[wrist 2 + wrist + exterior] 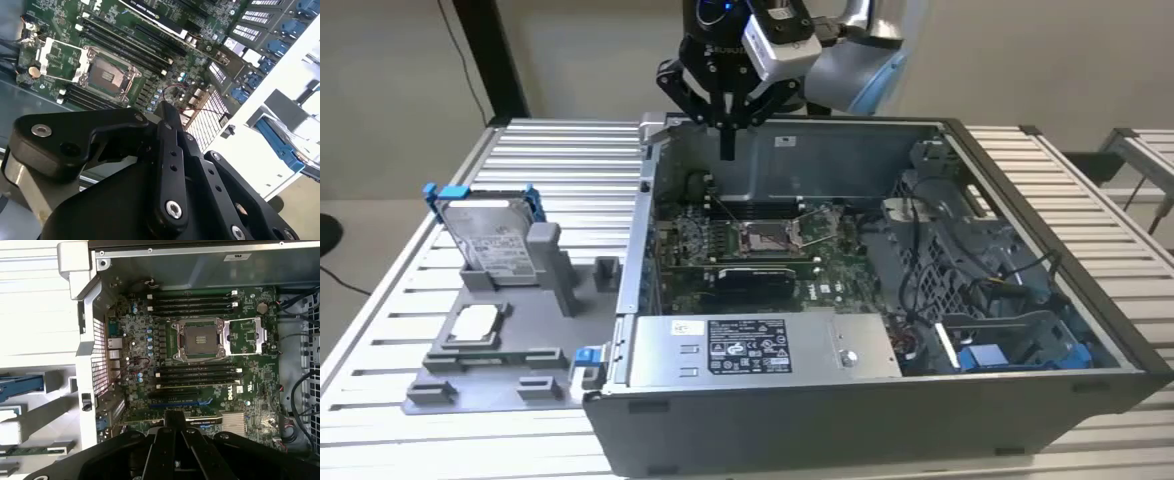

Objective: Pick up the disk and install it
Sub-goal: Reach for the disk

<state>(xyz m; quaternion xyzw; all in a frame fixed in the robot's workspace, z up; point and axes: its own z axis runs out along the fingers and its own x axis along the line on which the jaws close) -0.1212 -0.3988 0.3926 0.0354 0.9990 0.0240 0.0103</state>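
The gripper (727, 148) is hanging above the open computer case (1067, 210), near its back wall. Its two black fingers are pressing together into a single narrow tip, with nothing between them. In both wrist views the fingertips (174, 416) are showing as one closed point high over the green motherboard (145, 347), touching nothing. Directly below the gripper, the open CPU socket (201, 338) is lying with its metal frame flipped back, and rows of black memory slots (195, 300) are running on either side of it. The disk (490, 237) is sitting well apart from the gripper, outside the case towards the exterior view's left. It is standing tilted, label side facing the exterior camera, in a grey fixture (520, 345), with its blue carrier bracket (447, 192) framing its upper edge. A small square silver chip (474, 325) is resting on the same fixture, farther from the gripper than the disk. Inside the case, at the wall farthest from the gripper, a grey power supply (747, 345) with a white sticker is lying flat. Blue drive-bay parts (994, 357) are showing in the near corner towards the exterior view's right. Case and fixture are both standing on a slatted metal table (560, 150).
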